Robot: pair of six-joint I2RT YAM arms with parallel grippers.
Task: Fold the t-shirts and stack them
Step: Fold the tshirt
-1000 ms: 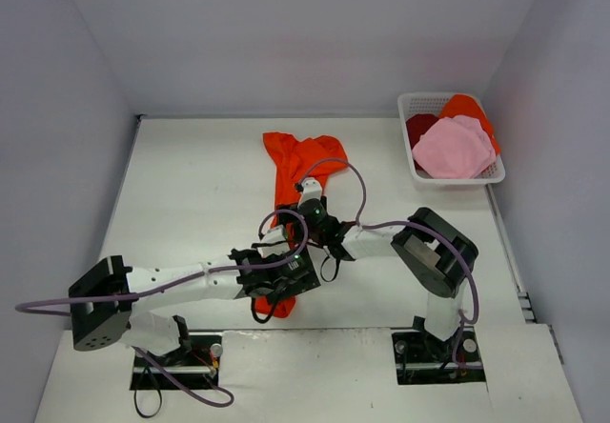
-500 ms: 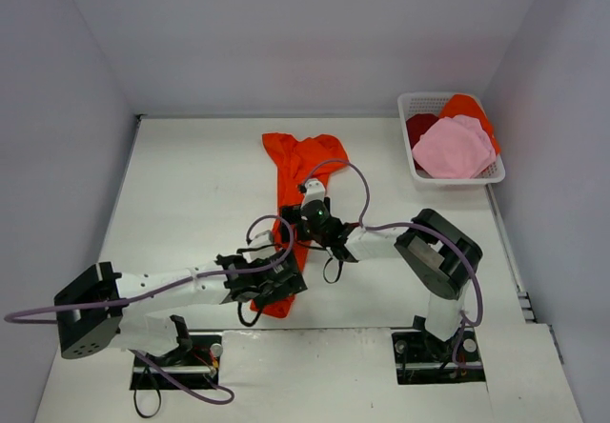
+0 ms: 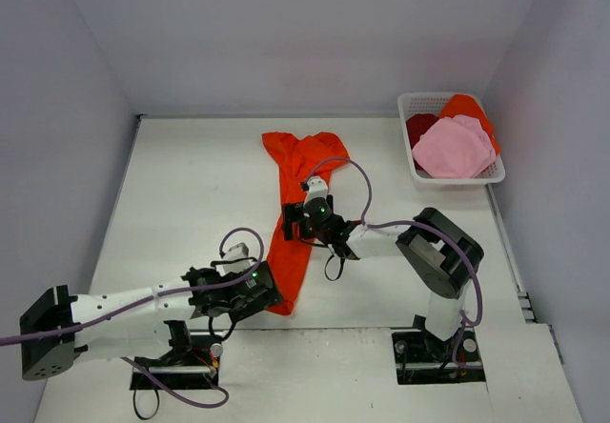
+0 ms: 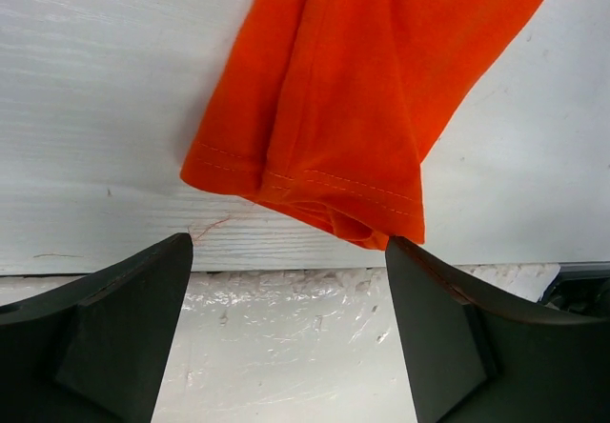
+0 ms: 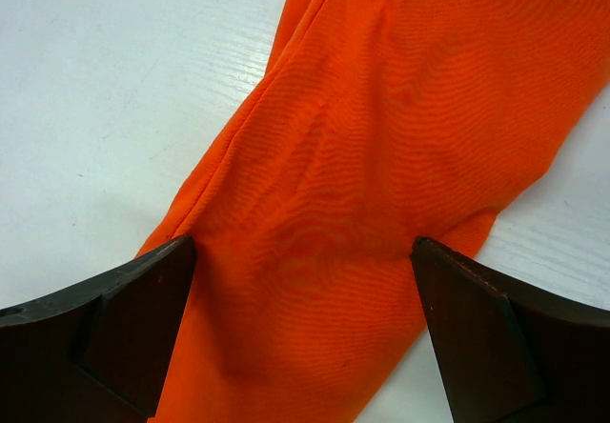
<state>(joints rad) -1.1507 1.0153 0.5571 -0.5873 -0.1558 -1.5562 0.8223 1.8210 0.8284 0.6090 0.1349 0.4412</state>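
cloth first: a large orange-red t-shirt (image 3: 294,256) lies bunched into a long narrow strip on the white table (image 3: 191,204), well to the left of the white lattice basket (image 3: 404,132). its wider far end sits about level with the basket, and the strip runs from there toward the near edge, ending well nearer than the basket and further to its left. in the left wrist view the near end of the orange-red t-shirt (image 4: 362,90) shows a stitched hem with layers doubled under one another.

three more garments are heaped inside the basket: a pink t-shirt (image 3: 453,149) on top at the front, a dark red t-shirt (image 3: 419,126) at its left side and an orange t-shirt (image 3: 467,107) at its back right.

the right gripper (image 3: 297,221) is over the middle of the strip, left of the basket and nearer. its fingers are spread wide with the wrinkled cloth (image 5: 381,156) filling the gap between them (image 5: 303,247); whether they touch the cloth cannot be told.

the left gripper (image 3: 250,290) is farthest from the basket, just beside the hem end. its fingers are also spread (image 4: 288,247), with the hem just beyond the tips and nothing pinched.
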